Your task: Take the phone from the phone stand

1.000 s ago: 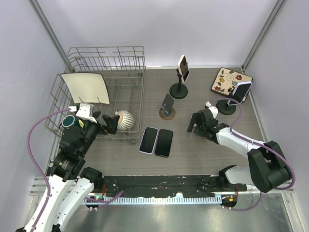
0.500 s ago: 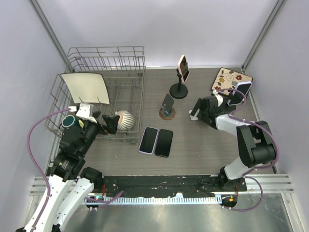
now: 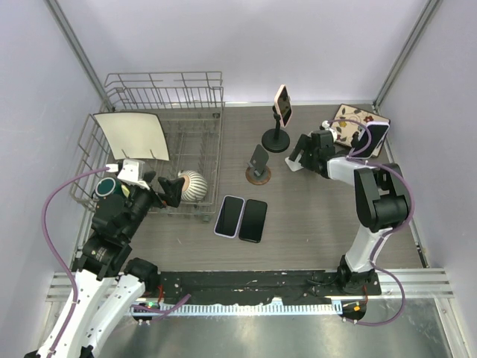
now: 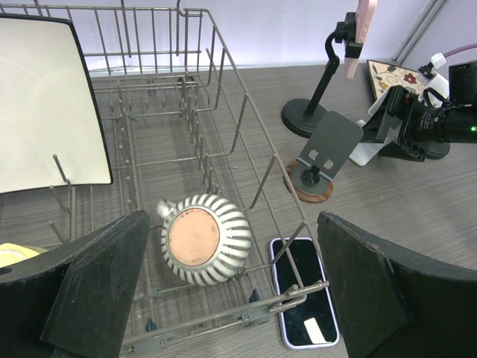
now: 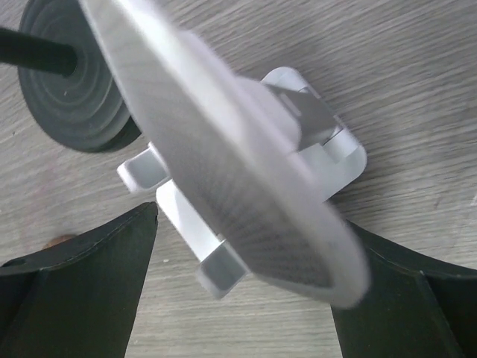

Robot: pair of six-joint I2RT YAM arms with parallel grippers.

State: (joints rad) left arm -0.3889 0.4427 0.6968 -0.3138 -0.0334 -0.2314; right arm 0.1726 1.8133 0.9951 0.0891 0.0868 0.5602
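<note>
the wire dish rack (image 3: 164, 89) fills the left of the table, a white square plate (image 3: 133, 134) propped in it and a striped round pot (image 4: 197, 239) on its floor. the left gripper (image 4: 235, 291) hangs over the rack's near edge, fingers spread wide and holding nothing. the right gripper (image 5: 238, 291) is also fully spread and grips nothing, its fingers on either side of a white stand (image 5: 246, 186) (contact cannot be told). a pink phone (image 3: 282, 104) sits upright atop the tall black stand (image 3: 276, 140) just left of that gripper. a purple-cased phone (image 3: 375, 139) stands tilted at the far right. two phones (image 3: 229, 215) lie flat side by side near the rack, and a small dark stand (image 4: 320, 160) sits on a wooden disc.
</note>
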